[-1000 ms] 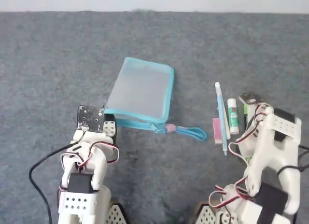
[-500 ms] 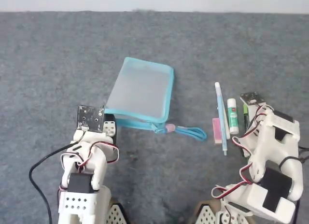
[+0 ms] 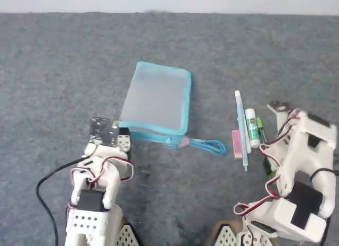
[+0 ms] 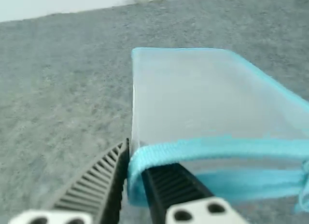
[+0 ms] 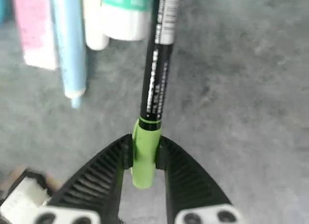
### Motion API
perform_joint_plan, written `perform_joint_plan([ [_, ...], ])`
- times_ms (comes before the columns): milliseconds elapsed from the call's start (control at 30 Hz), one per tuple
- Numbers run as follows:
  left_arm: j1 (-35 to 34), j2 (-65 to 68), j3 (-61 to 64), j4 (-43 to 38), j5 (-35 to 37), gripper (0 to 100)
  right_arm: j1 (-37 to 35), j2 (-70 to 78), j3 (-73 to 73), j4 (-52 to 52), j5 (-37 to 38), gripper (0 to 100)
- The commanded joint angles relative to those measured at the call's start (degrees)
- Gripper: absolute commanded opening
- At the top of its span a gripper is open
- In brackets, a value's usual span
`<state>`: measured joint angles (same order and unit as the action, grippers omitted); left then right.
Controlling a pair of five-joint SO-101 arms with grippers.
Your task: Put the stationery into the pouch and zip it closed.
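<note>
My right hand (image 5: 144, 143) has shifted, pinching the green-ended black marker (image 5: 154, 84) by its tip, so it could swivel free; my left hand (image 4: 135, 159) pinches the blue-trimmed translucent pouch (image 4: 203, 98).

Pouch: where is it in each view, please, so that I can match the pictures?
High view: pouch in the middle of the grey mat, left of the blue pen.
Left wrist view: pouch close ahead, its blue edge clamped in the left gripper.
Right wrist view: blue pen lying on the grey mat.
Shared landmark: the grey mat, in all three.
</note>
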<state>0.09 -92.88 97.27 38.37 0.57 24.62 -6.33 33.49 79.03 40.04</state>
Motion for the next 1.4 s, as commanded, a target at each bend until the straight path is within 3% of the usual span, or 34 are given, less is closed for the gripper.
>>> perform_joint_plan([
  [0,4.40,-0.97,-0.40,-2.99,0.88,1,-1.01,-11.91,-7.21,8.57,0.00,0.8],
  [133,5.10,-1.05,-0.40,-3.43,1.14,1,-8.40,-24.48,-7.47,15.52,-0.09,0.8],
  [300,5.10,-1.05,-0.40,-6.95,4.92,1,-25.19,-34.86,-7.47,21.58,-5.98,0.8],
  [433,4.84,-1.05,-0.40,-7.03,5.10,1,-38.37,-36.70,-7.56,21.93,-12.13,0.8],
  [600,4.57,-0.88,-0.40,-7.12,5.01,1,-48.40,-37.05,-8.88,22.11,-17.05,0.8],
  [1100,4.75,-1.05,-0.40,-7.12,4.92,1,-59.03,-43.38,-9.32,23.52,-14.51,0.8],
  [1367,4.75,-1.05,-0.40,-7.12,4.92,1,-59.74,-43.65,-4.84,23.16,-11.08,0.8],
])
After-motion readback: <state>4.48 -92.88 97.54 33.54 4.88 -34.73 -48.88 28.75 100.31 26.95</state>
